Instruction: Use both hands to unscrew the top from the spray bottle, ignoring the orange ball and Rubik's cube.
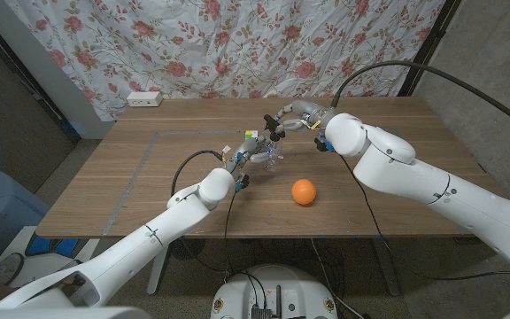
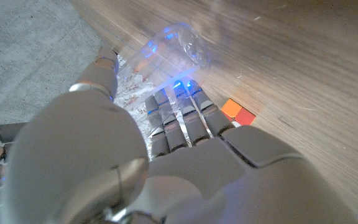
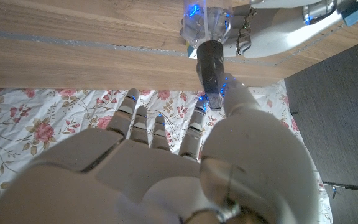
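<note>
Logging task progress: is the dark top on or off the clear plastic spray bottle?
On. The dark top sits on the clear plastic spray bottle; right hand is at it.

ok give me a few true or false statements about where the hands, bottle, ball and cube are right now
1. The left robot hand grips the clear spray bottle. True.
2. The orange ball sits inside the right robot hand. False: it lies alone on the table, nearer the front edge, with no hand touching it.
3. The right robot hand's fingers are at the bottle's dark top. True.
4. The Rubik's cube is at the table's front edge. False: it sits mid-table, right beside the bottle.
5. The bottle is opaque red. False: it is transparent.
</note>
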Tool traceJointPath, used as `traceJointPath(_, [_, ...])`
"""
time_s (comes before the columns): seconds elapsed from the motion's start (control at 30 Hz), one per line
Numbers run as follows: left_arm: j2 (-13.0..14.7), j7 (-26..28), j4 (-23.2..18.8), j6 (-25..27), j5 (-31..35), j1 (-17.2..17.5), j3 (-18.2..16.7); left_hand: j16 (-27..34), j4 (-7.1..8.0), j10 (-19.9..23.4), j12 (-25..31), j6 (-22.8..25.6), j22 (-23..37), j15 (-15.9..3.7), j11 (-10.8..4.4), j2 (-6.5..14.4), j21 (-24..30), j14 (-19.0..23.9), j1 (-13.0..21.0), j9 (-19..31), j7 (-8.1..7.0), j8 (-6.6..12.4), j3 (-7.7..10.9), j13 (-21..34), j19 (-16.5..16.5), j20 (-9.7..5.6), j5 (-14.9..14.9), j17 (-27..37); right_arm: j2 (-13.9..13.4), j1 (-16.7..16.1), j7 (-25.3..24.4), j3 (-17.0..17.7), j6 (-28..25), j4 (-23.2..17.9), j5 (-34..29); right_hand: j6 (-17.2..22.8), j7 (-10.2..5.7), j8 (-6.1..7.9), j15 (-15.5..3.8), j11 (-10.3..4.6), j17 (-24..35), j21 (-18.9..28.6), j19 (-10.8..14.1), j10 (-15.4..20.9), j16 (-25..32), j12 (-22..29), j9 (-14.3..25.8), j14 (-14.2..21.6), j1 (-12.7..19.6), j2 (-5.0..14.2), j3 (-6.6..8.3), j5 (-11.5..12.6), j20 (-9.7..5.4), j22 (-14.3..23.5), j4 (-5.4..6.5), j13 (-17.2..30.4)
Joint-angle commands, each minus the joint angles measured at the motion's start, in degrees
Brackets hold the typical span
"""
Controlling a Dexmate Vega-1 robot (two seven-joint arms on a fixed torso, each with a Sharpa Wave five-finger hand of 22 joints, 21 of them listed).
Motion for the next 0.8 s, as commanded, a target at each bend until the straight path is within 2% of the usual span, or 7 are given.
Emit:
traceJointPath(0.03, [-0.4,-0.4,0.9,-0.5,-0.4,-0.5,0.3,0.0,0.81,1.2,0.2,1.2,0.2,-4.10,-0.62,4.8,0.0,0.5,-3.8,0.0,0.50,0.26,1.17,0.1,0.3,-0.10,0.1,0.2,0.0,-1.7,-3.6,2.3,2.4,0.8,4.4,0.9,-0.91,0.67,-0.33,-0.46,0.1,0.4,0.8,0.2,0.5,0.3,0.4,0.4,1.5,-0.03,0.57,0.4,0.04,0.2,-0.04,0.1])
traceJointPath(0.23, [-0.5,-0.6,1.2,-0.9,-0.6,-0.4,0.4,0.0,0.79,1.2,0.1,1.2,0.2,-4.08,-0.66,4.9,0.0,0.5,-3.9,0.0,0.46,0.29,1.17,0.2,0.3,-0.10,0.1,0.3,0.1,-2.9,-5.5,3.7,4.2,1.3,6.5,2.2,-1.94,1.56,-1.16,-1.56,0.3,0.5,1.7,0.9,0.7,0.3,0.8,0.7,4.1,0.39,1.37,0.7,-0.08,0.1,-0.11,0.1])
traceJointPath(0.8, [-0.6,-0.6,0.9,-0.8,-0.6,-0.3,0.8,-0.1,0.72,1.2,0.0,1.1,0.2,-4.01,-0.64,5.0,0.0,0.5,-3.9,0.0,0.49,0.32,1.27,0.3,0.3,-0.09,0.1,0.4,0.4,-5.6,-9.9,5.6,8.4,2.4,9.4,8.6,-1.95,4.59,-3.40,-4.36,0.7,0.5,3.9,4.1,2.0,0.9,1.0,2.9,9.1,0.09,1.73,0.2,-1.06,0.1,0.10,0.1])
